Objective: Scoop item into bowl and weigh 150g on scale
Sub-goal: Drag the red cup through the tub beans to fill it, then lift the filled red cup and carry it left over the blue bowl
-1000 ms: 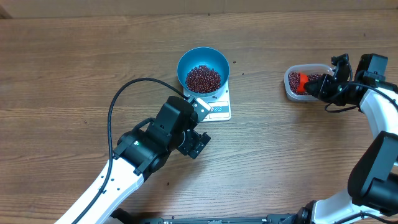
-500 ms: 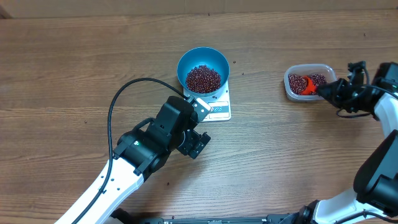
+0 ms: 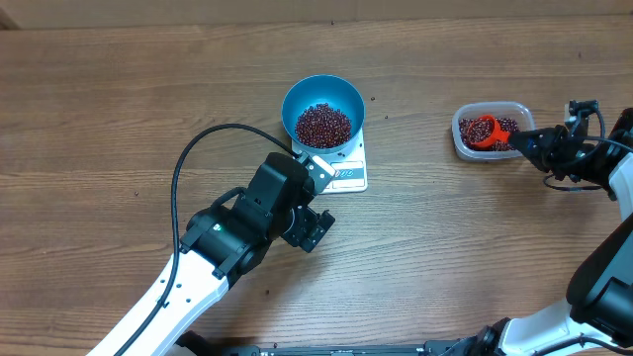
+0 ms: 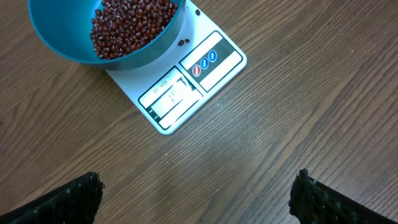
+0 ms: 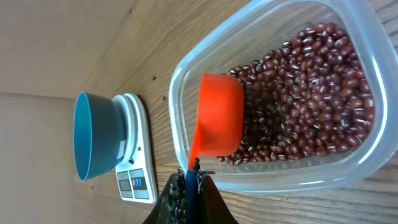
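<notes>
1. The left end effector [image 4: 199, 202], jaws wide apart and empty, hangs over the bench [image 3: 445, 247] near the scale [image 4: 186, 87].
2. The blue bowl [image 3: 322, 87] of beans [image 3: 323, 126] stands on the scale.
3. The right end effector [image 5: 188, 186] is clamped on the handle of the orange scoop [image 5: 219, 115], whose cup lies in the clear tub [image 5: 177, 112].

Bright, even light, soft shadows (wrist views slightly blurred).

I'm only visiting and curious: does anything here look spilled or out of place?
Yes, slightly. A couple of stray beans lie on the scale beside the blue bowl, not in it. Nothing else stands out.
</notes>
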You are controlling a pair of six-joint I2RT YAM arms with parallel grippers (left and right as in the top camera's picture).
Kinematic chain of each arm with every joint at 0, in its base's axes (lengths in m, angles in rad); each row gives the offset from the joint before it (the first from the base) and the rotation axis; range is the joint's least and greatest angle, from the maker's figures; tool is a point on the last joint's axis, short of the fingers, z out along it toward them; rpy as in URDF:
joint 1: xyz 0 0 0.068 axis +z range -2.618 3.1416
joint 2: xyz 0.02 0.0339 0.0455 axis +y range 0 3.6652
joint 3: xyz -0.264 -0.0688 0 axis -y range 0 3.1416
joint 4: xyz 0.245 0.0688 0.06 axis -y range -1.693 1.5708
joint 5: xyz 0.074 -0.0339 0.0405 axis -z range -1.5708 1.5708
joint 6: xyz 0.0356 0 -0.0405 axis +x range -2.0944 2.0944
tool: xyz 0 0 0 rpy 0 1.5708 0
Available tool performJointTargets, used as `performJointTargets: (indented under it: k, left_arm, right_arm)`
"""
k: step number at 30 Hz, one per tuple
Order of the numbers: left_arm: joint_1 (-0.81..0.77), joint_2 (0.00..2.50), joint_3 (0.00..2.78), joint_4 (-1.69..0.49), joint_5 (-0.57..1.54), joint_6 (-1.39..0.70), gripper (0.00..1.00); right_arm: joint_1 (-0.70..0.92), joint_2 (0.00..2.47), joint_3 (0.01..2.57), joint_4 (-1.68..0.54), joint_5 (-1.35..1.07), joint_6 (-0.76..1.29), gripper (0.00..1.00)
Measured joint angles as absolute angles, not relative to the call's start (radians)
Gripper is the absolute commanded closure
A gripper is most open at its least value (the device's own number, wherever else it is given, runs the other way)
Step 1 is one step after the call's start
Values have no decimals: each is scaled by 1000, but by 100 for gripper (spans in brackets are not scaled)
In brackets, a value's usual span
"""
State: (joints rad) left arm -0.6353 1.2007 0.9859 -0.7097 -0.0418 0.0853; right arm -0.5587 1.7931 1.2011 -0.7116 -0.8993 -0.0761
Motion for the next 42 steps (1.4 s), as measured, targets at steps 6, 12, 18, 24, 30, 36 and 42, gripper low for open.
performJointTargets:
  k: [6, 12, 18, 24, 30, 36, 42]
  left_arm:
    - [-635, 1201, 986, -710, -42, 85, 1]
    - [-635, 1201, 986, -710, -42, 85, 1]
    - [-635, 1201, 986, -710, -42, 85, 1]
    - [-635, 1201, 986, -710, -42, 85, 1]
    - [-635, 1201, 986, -710, -42, 85, 1]
    - [-635, 1201, 986, -710, -42, 86, 1]
    - [-635, 1201, 986, -710, -42, 85, 1]
  right_arm:
    - [-578, 1793, 1201, -716, -942, -105, 96]
    - [-615, 1793, 1201, -725, -967, -116, 97]
    - [-628, 1793, 1201, -746, -1031, -155, 96]
    - [-628, 1793, 1201, -751, -1075, -170, 97]
    - [-628, 1793, 1201, -750, -1170, -178, 96]
    - [-628, 1793, 1201, -749, -1293, -190, 96]
    - [-628, 1793, 1201, -754, -1373, -196, 96]
